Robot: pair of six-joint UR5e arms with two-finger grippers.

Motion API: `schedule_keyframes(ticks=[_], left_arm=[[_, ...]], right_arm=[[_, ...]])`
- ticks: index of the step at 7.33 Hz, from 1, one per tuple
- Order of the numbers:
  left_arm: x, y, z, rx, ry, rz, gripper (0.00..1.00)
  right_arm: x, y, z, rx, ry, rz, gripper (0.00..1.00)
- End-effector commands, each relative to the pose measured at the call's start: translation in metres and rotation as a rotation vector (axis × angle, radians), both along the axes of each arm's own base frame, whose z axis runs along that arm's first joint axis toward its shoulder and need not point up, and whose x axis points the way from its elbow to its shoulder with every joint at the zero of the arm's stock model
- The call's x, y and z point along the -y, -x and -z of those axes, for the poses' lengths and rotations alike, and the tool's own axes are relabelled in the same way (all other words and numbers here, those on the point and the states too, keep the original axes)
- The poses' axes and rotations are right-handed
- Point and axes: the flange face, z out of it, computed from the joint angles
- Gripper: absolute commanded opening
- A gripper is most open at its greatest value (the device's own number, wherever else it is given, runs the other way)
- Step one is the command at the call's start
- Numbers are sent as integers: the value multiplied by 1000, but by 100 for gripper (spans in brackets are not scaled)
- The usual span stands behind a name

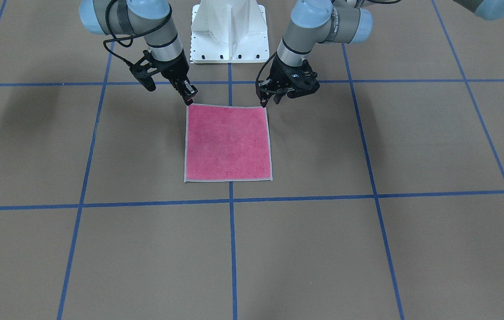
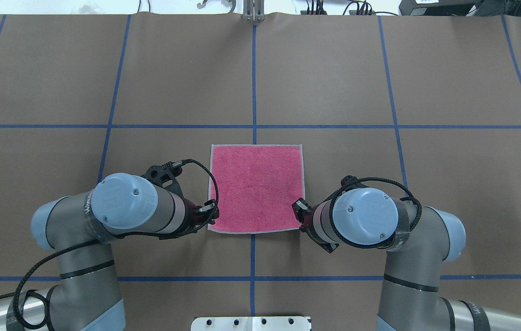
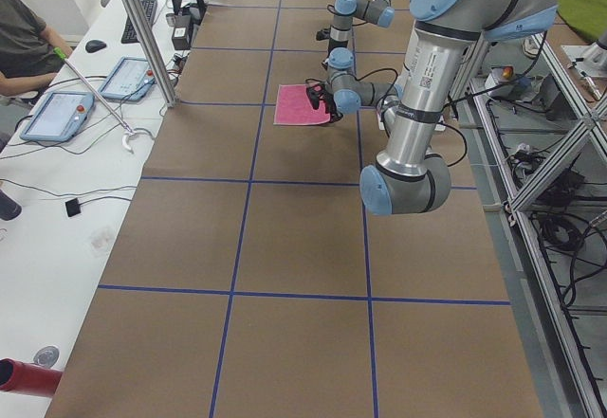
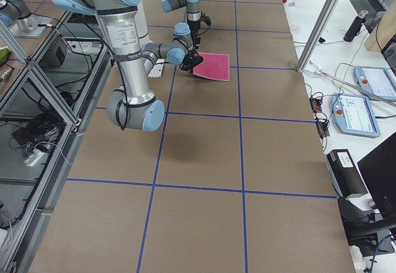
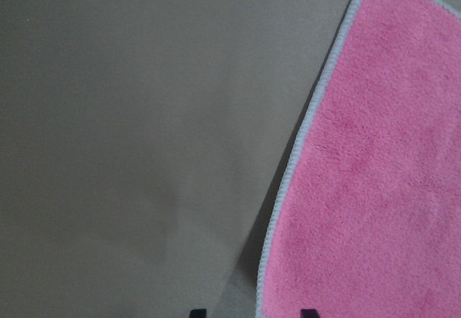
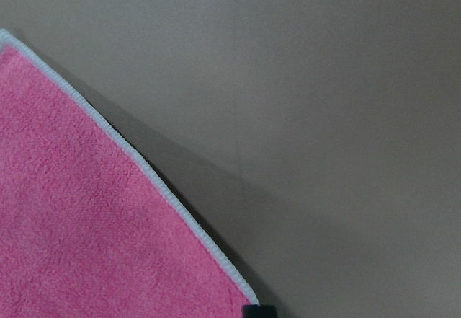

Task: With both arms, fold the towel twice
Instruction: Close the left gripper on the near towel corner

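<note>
**Pre-grasp at the towel's robot-side corners; first fold not begun**

Found the towel (image 1: 228,142) flat and unfolded on the brown table (image 1: 367,249), pink face up, centred just ahead of the robot base (image 1: 229,31). Located the left gripper (image 1: 270,101) low at one robot-side corner and the right gripper (image 1: 188,97) low at the other. Confirmed the left jaws apart in the left wrist view, with two fingertips (image 5: 308,312) straddling the stitched edge (image 5: 302,145) and nothing pinched. Found the right jaws shut: only one fingertip (image 6: 258,309) in view, just off the stitched edge.

Judged the risks as follows:
- Closing on bare table and missing the thin hem, from landing the tips outside the edge.
- Catching one corner only, and so dragging the cloth askew.
- Lifting unevenly, and so setting a skewed crease.
- Gathering too much pile and bunching a corner.

Recommend verifying both holds before any lift.
</note>
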Motion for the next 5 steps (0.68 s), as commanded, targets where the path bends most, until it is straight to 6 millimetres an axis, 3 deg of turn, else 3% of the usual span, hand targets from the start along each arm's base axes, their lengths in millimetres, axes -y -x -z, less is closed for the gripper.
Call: schedule_keyframes(ticks=[1,5], left_arm=[[1,-6,-1,6,0,-2,49],[-1,-18,-1,14,3,-11,47]], right_arm=[[0,0,0,-1,2,2,0],[0,0,-1,-2,5,3,0]])
